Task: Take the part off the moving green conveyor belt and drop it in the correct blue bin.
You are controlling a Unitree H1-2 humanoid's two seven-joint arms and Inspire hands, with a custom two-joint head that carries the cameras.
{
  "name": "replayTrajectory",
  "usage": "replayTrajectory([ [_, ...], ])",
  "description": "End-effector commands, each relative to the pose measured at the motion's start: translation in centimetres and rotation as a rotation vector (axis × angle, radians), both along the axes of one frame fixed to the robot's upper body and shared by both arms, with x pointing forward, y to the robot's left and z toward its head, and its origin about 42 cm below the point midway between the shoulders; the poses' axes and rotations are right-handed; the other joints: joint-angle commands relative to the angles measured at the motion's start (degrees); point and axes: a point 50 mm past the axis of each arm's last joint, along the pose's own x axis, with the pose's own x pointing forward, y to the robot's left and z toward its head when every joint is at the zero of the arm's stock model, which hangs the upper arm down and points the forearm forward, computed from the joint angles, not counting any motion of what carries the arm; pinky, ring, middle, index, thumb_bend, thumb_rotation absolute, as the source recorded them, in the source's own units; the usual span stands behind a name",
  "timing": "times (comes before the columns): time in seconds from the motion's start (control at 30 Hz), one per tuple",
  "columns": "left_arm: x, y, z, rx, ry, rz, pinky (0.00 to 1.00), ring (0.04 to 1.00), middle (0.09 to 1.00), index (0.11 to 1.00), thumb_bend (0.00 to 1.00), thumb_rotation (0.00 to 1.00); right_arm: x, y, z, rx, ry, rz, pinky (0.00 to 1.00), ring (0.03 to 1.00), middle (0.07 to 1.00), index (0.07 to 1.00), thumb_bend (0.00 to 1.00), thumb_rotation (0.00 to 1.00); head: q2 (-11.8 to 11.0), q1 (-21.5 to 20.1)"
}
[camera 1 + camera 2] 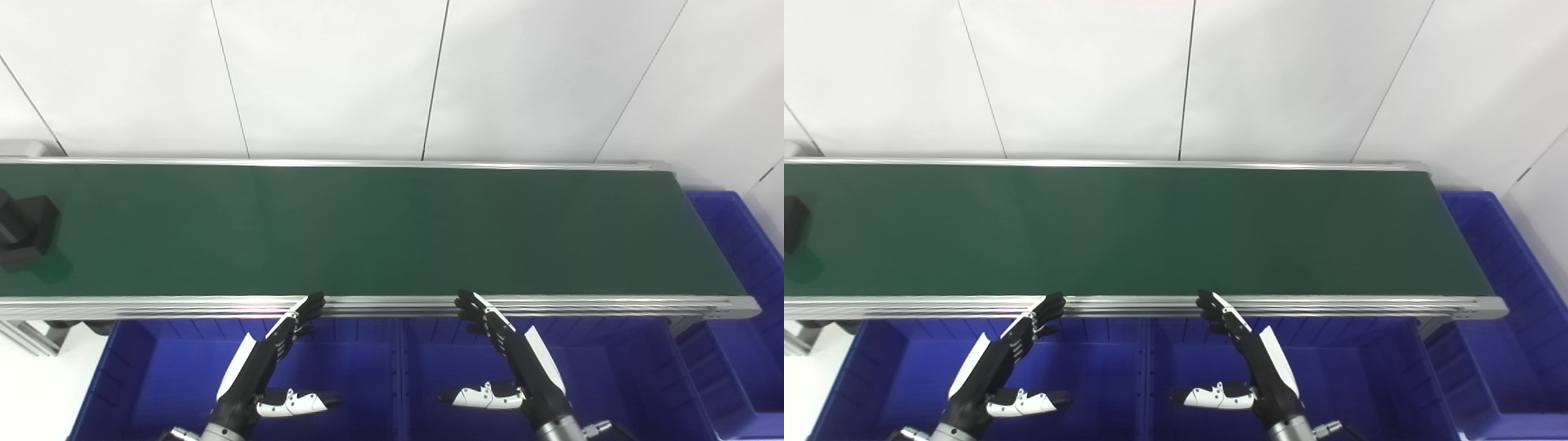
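Left eye view, part (24, 231) far left of left robot hand (263, 367)

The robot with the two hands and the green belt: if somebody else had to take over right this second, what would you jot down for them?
Left hand: open, holding nothing, hovering over the left blue bin just short of the belt's near rail.
Right hand: open, holding nothing, over the middle blue bin.
Black part: on the green conveyor belt at its far left end, well away from both hands.
Another blue bin sits past the belt's right end.
Done: nothing picked; no part visible in the bins.
Left: grab the part from the belt, then drop it into the correct bin.
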Motion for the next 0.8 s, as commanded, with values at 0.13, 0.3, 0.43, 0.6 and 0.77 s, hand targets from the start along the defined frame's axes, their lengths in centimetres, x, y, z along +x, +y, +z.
replayTrajectory([
  [0.13, 0.5, 0.0, 1.2, 0.006, -0.067, -0.002, 0.82, 0.898, 0.927, 0.907, 0.92, 0.41, 0.5, 0.0, 0.9, 0.004, -0.043, 0.003, 0.81, 0.856, 0.878, 0.904, 0.87, 0.29, -0.03, 0.02],
  [0.3, 0.6, 0.0, 1.2, 0.015, -0.072, 0.001, 0.82, 0.899, 0.924, 0.905, 0.92, 0.42, 0.5, 0.0, 0.9, 0.005, -0.040, 0.002, 0.81, 0.858, 0.880, 0.904, 0.87, 0.28, -0.19, 0.10],
  [0.43, 0.4, -0.3, 1.1, 0.022, -0.073, -0.003, 0.88, 0.922, 0.928, 0.905, 0.92, 0.42, 0.4, -0.3, 0.6, 0.007, -0.044, 0.005, 0.81, 0.854, 0.875, 0.903, 0.87, 0.29, -1.67, 4.09],
  [0.6, 0.1, -1.7, 0.6, 0.000, -0.066, -0.007, 0.86, 0.905, 0.915, 0.892, 0.93, 0.40, -0.1, -1.6, 0.2, 0.008, -0.042, 0.003, 0.81, 0.864, 0.881, 0.904, 0.87, 0.29, -4.56, 13.36],
  [0.77, -0.1, -3.4, -0.2, 0.008, -0.058, -0.009, 0.85, 0.906, 0.921, 0.900, 0.93, 0.40, -0.3, -3.1, -0.1, 0.006, -0.061, 0.004, 0.82, 0.859, 0.876, 0.906, 0.84, 0.20, -8.34, 21.74],
])
